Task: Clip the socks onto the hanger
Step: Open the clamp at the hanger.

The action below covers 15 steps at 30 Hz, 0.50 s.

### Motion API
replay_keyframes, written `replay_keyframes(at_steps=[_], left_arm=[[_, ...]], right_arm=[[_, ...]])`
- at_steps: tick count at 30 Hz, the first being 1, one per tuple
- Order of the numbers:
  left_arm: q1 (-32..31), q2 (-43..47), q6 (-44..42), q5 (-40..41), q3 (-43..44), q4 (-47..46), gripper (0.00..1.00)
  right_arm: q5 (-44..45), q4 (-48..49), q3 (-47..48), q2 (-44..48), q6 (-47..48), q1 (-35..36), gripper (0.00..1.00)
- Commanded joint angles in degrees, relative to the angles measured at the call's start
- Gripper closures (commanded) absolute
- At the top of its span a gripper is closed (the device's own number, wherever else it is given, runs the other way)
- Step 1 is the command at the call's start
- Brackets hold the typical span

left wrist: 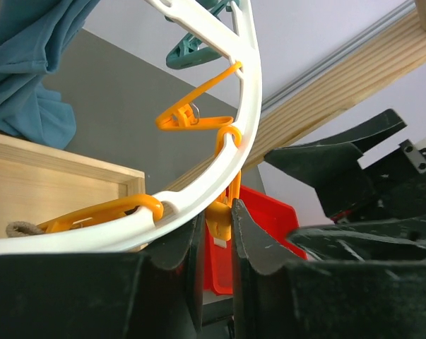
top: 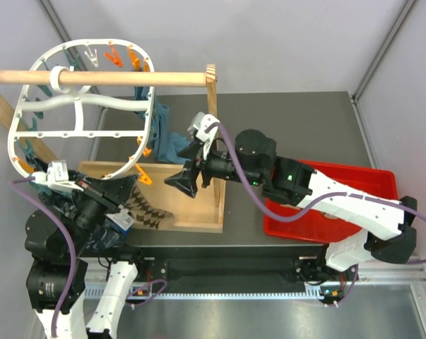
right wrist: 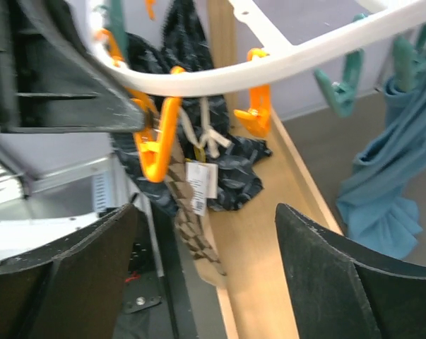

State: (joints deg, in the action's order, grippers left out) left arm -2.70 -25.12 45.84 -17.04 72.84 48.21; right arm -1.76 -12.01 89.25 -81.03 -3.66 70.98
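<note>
The white hanger (top: 78, 134) hangs from a wooden rod, and its lower rim crosses the left wrist view (left wrist: 248, 106) and the right wrist view (right wrist: 269, 67). My left gripper (top: 121, 189) is shut on an orange peg (left wrist: 223, 219) at that lower rim. In the right wrist view a brown argyle sock (right wrist: 191, 226) hangs down from that orange peg (right wrist: 152, 145), with a paper tag beside it. The argyle sock hangs over the wooden tray. My right gripper (top: 183, 182) is wide open and empty, facing the hanging sock (right wrist: 205, 212).
The shallow wooden tray (top: 216, 205) sits under the hanger. A red bin (top: 354, 180) is under the right arm. The wooden rod (top: 128, 78) rests on a post (top: 211, 92). Blue cloth (top: 172, 141) hangs behind the tray. Teal pegs (right wrist: 343, 85) dangle from the rim.
</note>
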Motion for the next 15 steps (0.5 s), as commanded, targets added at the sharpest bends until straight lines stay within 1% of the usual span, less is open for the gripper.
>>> replay_keyframes(at_steps=[1,2,3,9,11,15], left_arm=[[0.2,0.2,-1.2,-0.3,-0.6,-5.6,1.0],[0.1,0.3,-1.2,-0.3,-0.6,-5.8,1.0],[0.1,0.3,-1.2,-0.5,-0.5,-5.9,1.0],[0.1,0.9,-1.0,-0.8,-0.3,-6.1,1.0],[0.1,1.0,-0.9,-0.8,-0.3,-6.3,1.0],[0.2,1.1,-0.8,-1.0,-0.2,-6.5,1.0]], right_arm=[[-14.4,2.2,1.3,1.5,-5.7,-1.7,0.2],[-17.6,2.2,2.2,0.8,-6.5,-2.8,0.19],[-18.7,2.0,2.8,0.3,-7.5,-3.3,0.16],[-24.3,3.8,4.7,-4.0,-10.7,-3.8,0.16],[-24.4,4.7,5.1,-5.3,-11.6,-3.8,0.18],[-25.0,5.9,6.8,-7.9,-13.6,-3.9,0.31]])
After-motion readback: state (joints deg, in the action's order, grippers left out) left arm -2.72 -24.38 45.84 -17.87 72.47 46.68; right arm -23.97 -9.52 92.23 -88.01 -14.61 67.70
